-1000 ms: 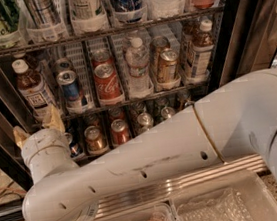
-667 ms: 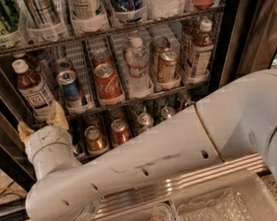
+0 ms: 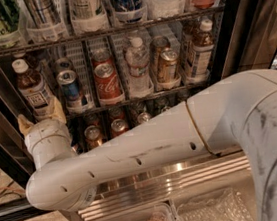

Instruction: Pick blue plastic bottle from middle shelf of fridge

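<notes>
The blue plastic bottle [image 3: 32, 87], brown liquid with a white cap and a white label bearing a dark square, stands at the far left of the middle shelf [image 3: 142, 98] in the fridge [image 3: 241, 24]. My gripper [image 3: 41, 117] is at the bottle's base, just in front of the shelf edge. Its tan fingers [image 3: 57, 110] are spread apart, one on each side of the bottle's foot, and it is open. The thick white arm [image 3: 148, 151] runs across the lower picture from the right and hides part of the bottom rack.
On the middle shelf stand a blue soda can [image 3: 70, 88], a red cola can [image 3: 107, 81], a clear water bottle [image 3: 138, 64], a gold can [image 3: 165, 65] and a second brown bottle [image 3: 199, 49]. Short cans [image 3: 94, 136] sit below. The ribbed steel base [image 3: 162, 180] is underneath.
The gripper has moved slightly up and to the right, closer to the foot of the left brown bottle. The drinks have not moved.
</notes>
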### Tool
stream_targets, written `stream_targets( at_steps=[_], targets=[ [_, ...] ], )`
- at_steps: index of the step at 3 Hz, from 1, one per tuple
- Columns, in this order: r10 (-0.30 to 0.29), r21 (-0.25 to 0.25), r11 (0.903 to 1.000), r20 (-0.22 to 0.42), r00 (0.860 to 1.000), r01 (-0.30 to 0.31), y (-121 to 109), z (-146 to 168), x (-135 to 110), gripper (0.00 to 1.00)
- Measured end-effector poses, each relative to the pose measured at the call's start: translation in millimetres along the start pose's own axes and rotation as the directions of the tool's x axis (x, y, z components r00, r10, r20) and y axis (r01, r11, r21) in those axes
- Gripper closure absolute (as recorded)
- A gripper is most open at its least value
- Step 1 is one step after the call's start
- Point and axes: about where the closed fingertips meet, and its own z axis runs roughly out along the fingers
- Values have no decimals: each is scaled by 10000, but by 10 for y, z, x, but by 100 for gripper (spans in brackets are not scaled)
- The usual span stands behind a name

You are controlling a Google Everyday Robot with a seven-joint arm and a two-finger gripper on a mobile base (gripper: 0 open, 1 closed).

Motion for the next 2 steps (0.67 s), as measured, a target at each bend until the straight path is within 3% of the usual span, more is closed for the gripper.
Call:
stream_targets(
  at_steps=[2],
  targets=[
    [-7, -196, 9998, 92, 10000, 9, 11, 229, -32, 36]
  ],
)
